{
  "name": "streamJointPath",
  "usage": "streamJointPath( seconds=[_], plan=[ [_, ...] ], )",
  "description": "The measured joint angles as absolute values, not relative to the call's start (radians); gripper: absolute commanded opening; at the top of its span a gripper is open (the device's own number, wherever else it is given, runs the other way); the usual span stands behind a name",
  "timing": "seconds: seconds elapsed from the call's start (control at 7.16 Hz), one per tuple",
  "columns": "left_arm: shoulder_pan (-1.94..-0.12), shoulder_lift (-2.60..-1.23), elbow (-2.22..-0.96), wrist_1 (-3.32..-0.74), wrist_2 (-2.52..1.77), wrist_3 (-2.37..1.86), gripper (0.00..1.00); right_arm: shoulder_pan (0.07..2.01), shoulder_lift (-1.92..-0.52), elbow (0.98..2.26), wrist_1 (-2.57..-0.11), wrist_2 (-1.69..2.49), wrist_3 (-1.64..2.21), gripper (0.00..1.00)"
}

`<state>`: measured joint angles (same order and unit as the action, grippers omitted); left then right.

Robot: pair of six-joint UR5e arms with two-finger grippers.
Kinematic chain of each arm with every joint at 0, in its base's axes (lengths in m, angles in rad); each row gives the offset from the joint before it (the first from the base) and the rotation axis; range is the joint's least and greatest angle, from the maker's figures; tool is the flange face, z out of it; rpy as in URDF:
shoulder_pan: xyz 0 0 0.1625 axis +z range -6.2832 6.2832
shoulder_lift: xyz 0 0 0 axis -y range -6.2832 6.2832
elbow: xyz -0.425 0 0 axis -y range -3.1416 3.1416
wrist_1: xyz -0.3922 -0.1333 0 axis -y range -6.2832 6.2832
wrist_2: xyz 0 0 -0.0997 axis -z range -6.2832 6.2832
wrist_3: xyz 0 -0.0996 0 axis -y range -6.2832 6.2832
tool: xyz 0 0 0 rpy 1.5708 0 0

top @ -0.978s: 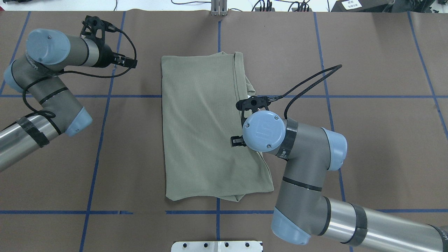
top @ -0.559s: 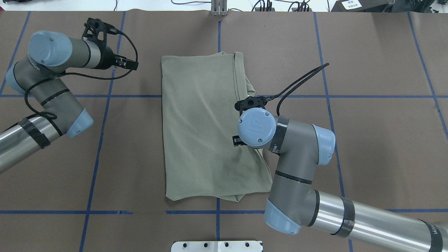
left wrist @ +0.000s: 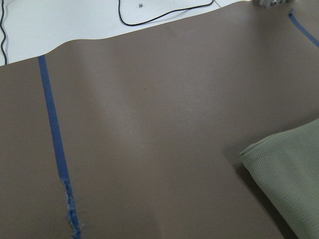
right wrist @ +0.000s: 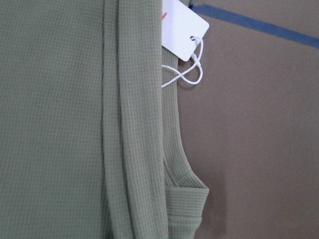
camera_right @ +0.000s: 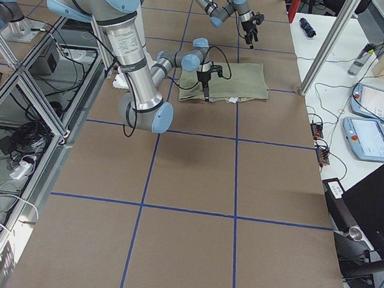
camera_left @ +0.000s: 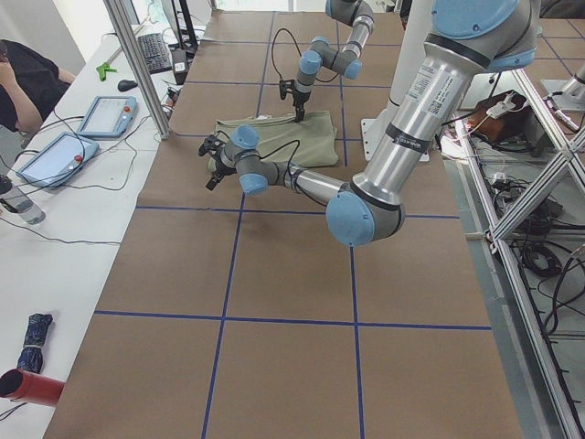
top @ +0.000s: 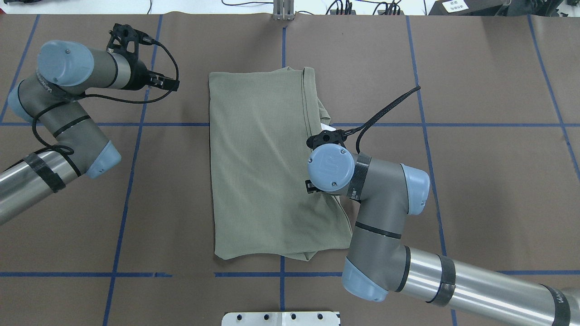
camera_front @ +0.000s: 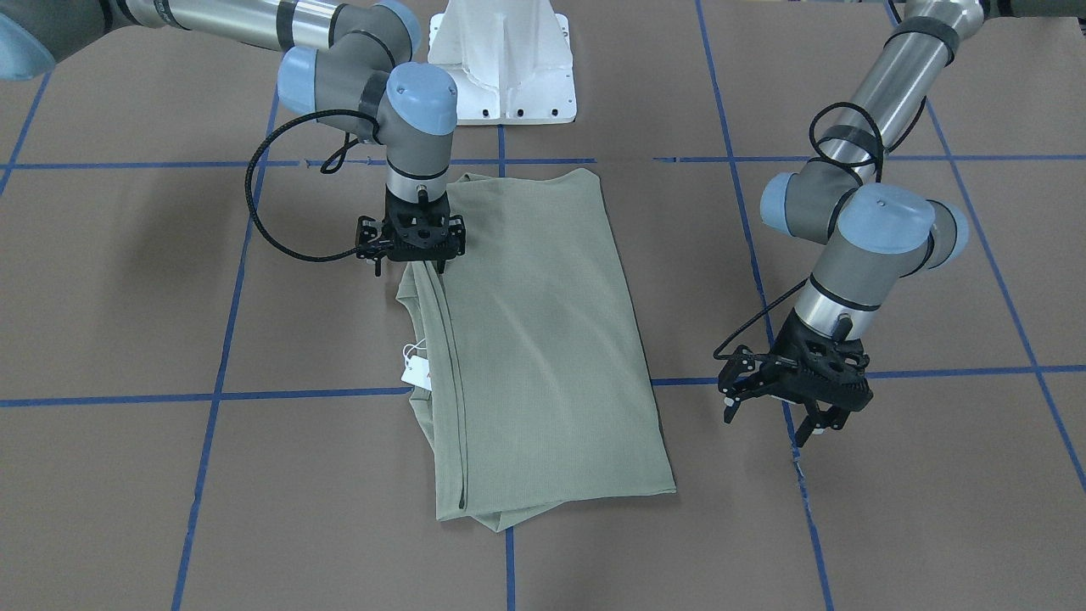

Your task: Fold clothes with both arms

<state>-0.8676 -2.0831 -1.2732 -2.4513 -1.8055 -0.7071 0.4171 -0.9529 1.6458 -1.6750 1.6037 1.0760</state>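
Exterior front-facing view: shirt [camera_front: 543,339] lies folded; left arm [camera_front: 882,225] jaws spread, right arm [camera_front: 420,110] jaws spread too.

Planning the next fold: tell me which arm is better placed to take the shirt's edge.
Right, probably. The right gripper hangs directly over the shirt's layered edge near the hang tag; the left gripper is off the cloth, over bare table.
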Motion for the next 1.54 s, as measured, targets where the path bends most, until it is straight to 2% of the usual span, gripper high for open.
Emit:
streamJointPath(
  seconds=[0.98, 1.26, 1.54],
  plan=[
    [-0.855, -2.083, -1.274, -2.451, -1.805, -0.707, 1.0, 0.556, -1.055, 1.66, -1.683, 1.639, 0.955, 1.0],
    [-0.855, -2.082, -1.275, -2.452, -1.805, -0.708, 1.0, 0.591, -0.958, 1.641, -1.68, 1.675, 0.964, 1.0],
    [-0.854, -2.082, -1.275, -2.452, -1.805, -0.709, 1.0, 0.606, -0.813, 1.539, -1.677, 1.71, 1.002, 1.0]
  ],
)
